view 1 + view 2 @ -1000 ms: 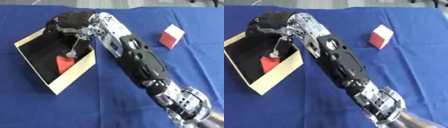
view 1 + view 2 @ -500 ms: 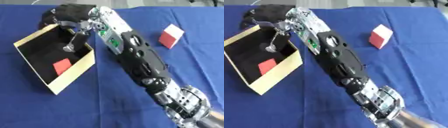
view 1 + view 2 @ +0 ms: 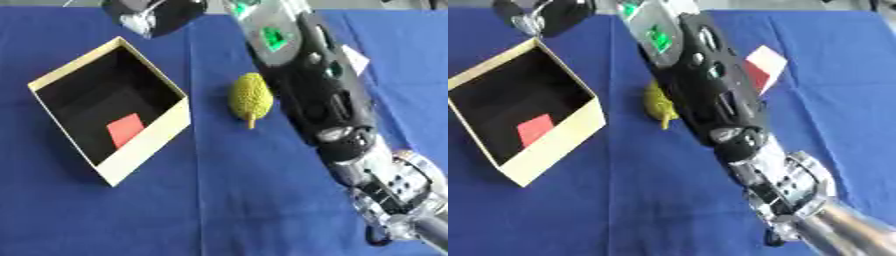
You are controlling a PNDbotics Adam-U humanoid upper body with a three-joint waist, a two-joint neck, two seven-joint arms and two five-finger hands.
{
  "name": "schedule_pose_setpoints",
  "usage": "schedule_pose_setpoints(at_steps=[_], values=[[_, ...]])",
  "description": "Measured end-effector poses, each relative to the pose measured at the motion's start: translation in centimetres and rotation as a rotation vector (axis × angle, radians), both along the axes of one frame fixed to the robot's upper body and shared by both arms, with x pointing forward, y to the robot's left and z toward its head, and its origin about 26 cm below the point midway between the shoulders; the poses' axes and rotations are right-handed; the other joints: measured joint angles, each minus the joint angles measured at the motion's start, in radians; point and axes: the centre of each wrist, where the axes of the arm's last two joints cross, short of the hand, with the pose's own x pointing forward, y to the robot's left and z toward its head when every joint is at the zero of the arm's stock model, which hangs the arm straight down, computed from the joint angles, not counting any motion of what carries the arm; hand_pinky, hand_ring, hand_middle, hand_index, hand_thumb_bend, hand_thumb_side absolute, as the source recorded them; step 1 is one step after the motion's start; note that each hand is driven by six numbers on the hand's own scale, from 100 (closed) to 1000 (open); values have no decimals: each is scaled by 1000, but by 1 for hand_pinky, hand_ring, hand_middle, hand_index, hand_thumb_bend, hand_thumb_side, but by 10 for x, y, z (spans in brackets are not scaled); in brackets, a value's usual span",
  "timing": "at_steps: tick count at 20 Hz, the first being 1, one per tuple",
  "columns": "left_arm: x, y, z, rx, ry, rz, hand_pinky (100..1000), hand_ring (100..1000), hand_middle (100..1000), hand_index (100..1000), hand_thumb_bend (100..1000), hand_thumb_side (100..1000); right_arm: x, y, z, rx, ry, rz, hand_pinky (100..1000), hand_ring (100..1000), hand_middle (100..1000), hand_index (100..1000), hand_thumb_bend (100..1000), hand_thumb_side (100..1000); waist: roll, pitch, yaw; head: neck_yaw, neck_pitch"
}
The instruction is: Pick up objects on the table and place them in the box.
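Since a second ago the right hand (image 3: 156, 16) has lifted out of the box (image 3: 149, 141) and risen almost straight up; only part of it shows at the top of the views, and whether its fingers are curled or straight cannot be told. With the arm raised, a yellow-green bumpy fruit (image 3: 250, 97) that the forearm covered before is uncovered on the blue cloth (image 3: 219, 200), just right of the box and not touching it. Its long axis runs roughly from far to near, and its short stem points toward the robot. Inside the box a flat red piece (image 3: 124, 129) lies on the black floor, toward the near right wall, tilted so one corner points to the far right; a second ago it hung at the fingers above that floor, and half a second ago it already lay there. The box itself sits as a diamond, one corner toward the far edge, open side up, cream walls around a dark inside. A red and white block (image 3: 763, 64) stands on the cloth right of the fruit, partly hidden behind the black forearm (image 3: 319, 95), which crosses the views from the lower right to the top centre. The left hand shows in neither view.
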Motion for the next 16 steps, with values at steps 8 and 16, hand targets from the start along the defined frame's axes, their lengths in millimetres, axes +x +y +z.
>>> schedule_pose_setpoints(at_steps=[8, 16], values=[[-2, 5, -5, -3, 19, 29, 705, 760, 762, 839, 159, 692, -10, -94, 1, -12, 7, -218, 858, 891, 812, 900, 217, 256, -1, -1, -24, 29, 1], [-2, 6, -6, -2, 22, 38, 704, 760, 762, 839, 157, 696, -18, -182, -42, -118, 98, -491, 863, 908, 834, 920, 251, 330, 0, 7, -31, 48, 1]])
